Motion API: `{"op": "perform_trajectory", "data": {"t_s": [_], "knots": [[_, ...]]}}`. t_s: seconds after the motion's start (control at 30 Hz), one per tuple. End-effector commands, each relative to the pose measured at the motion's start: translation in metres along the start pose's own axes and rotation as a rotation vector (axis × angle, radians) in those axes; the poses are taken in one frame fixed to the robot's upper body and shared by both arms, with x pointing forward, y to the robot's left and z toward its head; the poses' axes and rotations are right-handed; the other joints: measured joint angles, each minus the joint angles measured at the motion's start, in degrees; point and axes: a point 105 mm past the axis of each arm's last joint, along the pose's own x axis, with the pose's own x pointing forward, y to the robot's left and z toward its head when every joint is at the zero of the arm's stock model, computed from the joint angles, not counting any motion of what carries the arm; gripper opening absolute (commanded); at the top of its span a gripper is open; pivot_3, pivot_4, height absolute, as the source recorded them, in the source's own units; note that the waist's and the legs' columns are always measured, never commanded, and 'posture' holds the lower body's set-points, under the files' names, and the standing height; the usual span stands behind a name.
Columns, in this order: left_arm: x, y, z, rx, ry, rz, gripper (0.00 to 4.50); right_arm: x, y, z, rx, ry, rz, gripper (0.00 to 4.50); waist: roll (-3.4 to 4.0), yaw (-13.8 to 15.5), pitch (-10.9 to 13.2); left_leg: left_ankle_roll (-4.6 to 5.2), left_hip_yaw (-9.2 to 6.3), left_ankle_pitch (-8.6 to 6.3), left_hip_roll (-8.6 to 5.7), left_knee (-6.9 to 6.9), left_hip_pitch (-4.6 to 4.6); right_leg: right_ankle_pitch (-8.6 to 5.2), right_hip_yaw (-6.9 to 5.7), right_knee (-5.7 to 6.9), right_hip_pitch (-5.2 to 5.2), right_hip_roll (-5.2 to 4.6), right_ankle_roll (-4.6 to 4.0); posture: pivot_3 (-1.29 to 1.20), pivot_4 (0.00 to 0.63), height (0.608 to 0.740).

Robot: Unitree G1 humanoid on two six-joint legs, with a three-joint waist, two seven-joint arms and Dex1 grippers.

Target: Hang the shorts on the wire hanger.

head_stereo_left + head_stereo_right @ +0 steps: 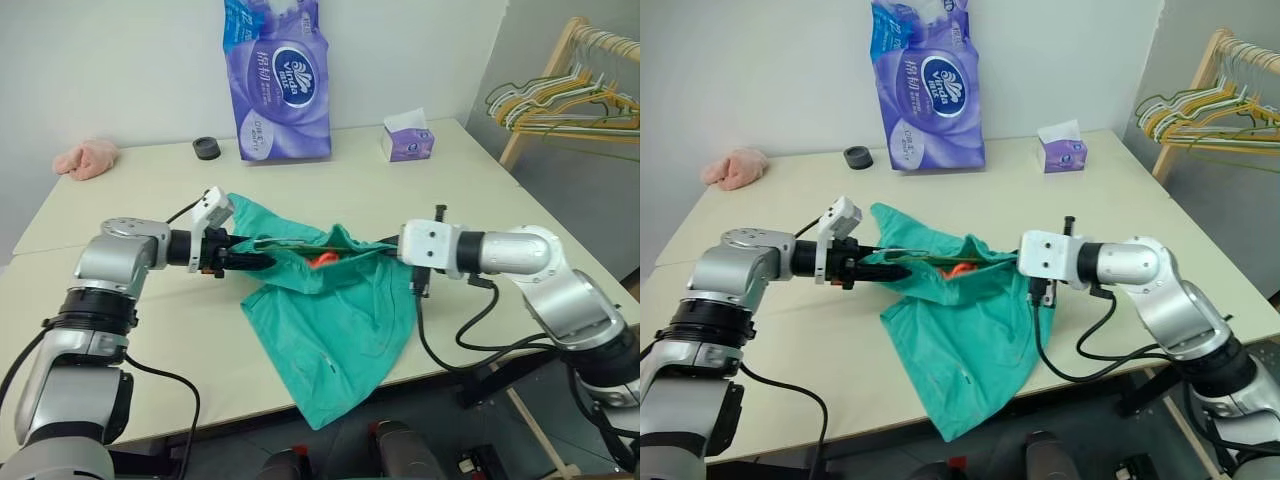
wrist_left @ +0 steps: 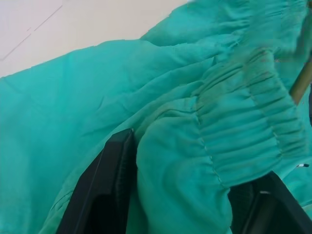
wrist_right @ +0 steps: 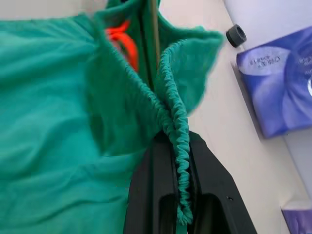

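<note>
The teal-green shorts [image 1: 335, 320] hang stretched between my two grippers above the table [image 1: 500, 200], their lower part draped over the front edge. My left gripper [image 1: 252, 260] reaches into the left side of the gathered waistband. In the left wrist view a thick fold of waistband [image 2: 234, 141] is bunched between its fingers [image 2: 109, 190]. On the right, my right gripper [image 1: 392, 250] is shut on the elastic waistband's edge [image 3: 178, 141]. The thin olive wire hanger [image 1: 930, 258] runs inside the waist opening, from the left gripper toward the right, mostly hidden by cloth. Something orange [image 1: 322, 260] shows inside the shorts.
At the back of the table stand a purple tissue pack [image 1: 277, 80], a small tissue box [image 1: 408, 140] and a black roll [image 1: 207, 148]. A pink cloth lump [image 1: 88, 158] lies far left. A wooden rack with several hangers [image 1: 570, 100] stands at the right.
</note>
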Motion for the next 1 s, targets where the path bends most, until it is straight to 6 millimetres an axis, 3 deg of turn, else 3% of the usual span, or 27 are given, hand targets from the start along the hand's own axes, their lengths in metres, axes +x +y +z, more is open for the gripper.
{"op": "perform_trajectory", "data": {"t_s": [0.03,0.07,0.17,0.4,0.53,0.73,1.0], "knots": [[0.005,-0.008,0.013,0.049,-0.028,-0.021,2.07,0.001,-0.007,0.017,-0.045,-0.034,0.026,0.00,0.00,-0.06,0.00,0.00,0.00,0.00,-0.01,0.00,0.00,0.00,0.00,0.00,0.00,-0.01,0.00,-0.29,0.057,0.740],[0.007,-0.009,0.010,0.050,-0.023,-0.024,2.07,0.001,-0.008,0.019,-0.045,-0.037,0.028,0.00,0.00,-0.10,0.00,0.00,-0.01,0.00,-0.01,0.00,0.00,0.00,0.00,-0.01,0.00,-0.02,0.00,-0.29,0.057,0.740],[0.010,-0.012,0.006,0.050,-0.016,-0.029,2.07,-0.001,-0.013,0.021,-0.052,-0.038,0.007,0.86,0.00,-0.34,0.00,0.00,-0.04,0.00,0.00,0.00,0.00,0.00,0.01,-0.01,0.00,-0.08,0.00,-0.28,0.056,0.740],[0.011,-0.012,0.000,0.040,-0.016,-0.016,2.07,-0.027,-0.008,0.023,0.041,-0.036,0.041,3.20,0.00,-0.70,0.00,0.00,-0.14,-0.01,0.00,-0.01,-0.08,0.00,-0.01,-0.04,-0.02,-0.12,-0.01,-0.28,0.055,0.740],[0.013,-0.014,-0.001,0.038,-0.020,-0.017,2.07,-0.040,-0.007,0.006,0.105,0.036,0.034,3.25,0.00,-0.70,0.00,0.01,-0.20,-0.01,0.00,-0.01,-0.09,0.00,-0.05,-0.05,-0.01,-0.13,-0.01,-0.28,0.055,0.740],[0.016,-0.016,-0.001,0.043,-0.016,-0.031,2.07,-0.036,0.014,-0.046,0.098,0.199,0.025,3.25,0.00,-0.81,-0.01,0.01,-0.16,-0.01,-0.01,-0.01,-0.10,0.00,-0.02,-0.04,-0.01,-0.13,-0.01,-0.29,0.057,0.740],[0.015,-0.015,-0.001,0.051,-0.012,-0.027,2.07,-0.032,0.017,-0.069,0.077,0.219,-0.042,3.25,0.00,-0.84,-0.01,0.00,-0.16,-0.01,-0.01,-0.01,-0.10,0.00,-0.03,-0.04,-0.02,-0.12,-0.01,-0.27,0.054,0.740]]}}
